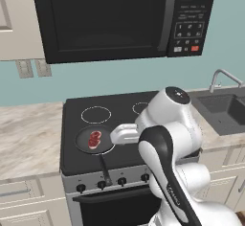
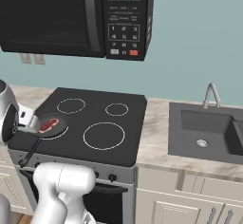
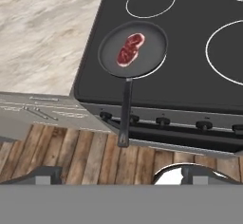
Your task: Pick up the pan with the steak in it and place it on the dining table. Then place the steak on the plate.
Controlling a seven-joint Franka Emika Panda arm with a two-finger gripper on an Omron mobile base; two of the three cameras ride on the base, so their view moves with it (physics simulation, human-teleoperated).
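Stovetop (image 3: 190, 85) scene, task unstarted: pan (image 3: 133, 50) with steak (image 3: 130, 49) rests on a front burner; gripper (image 3: 121, 173) hangs wide open, empty, above the handle.

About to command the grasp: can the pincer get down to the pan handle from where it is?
Probably yes. The pincer is open, and the pan handle juts off the stove front with nothing over it.

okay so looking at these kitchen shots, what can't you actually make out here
- Right base view: the left side of the pan is hidden behind the robot's white arm.
- Left base view: the sink is cut off by the right edge.
- Left base view: the microwave keypad labels are too small to read.
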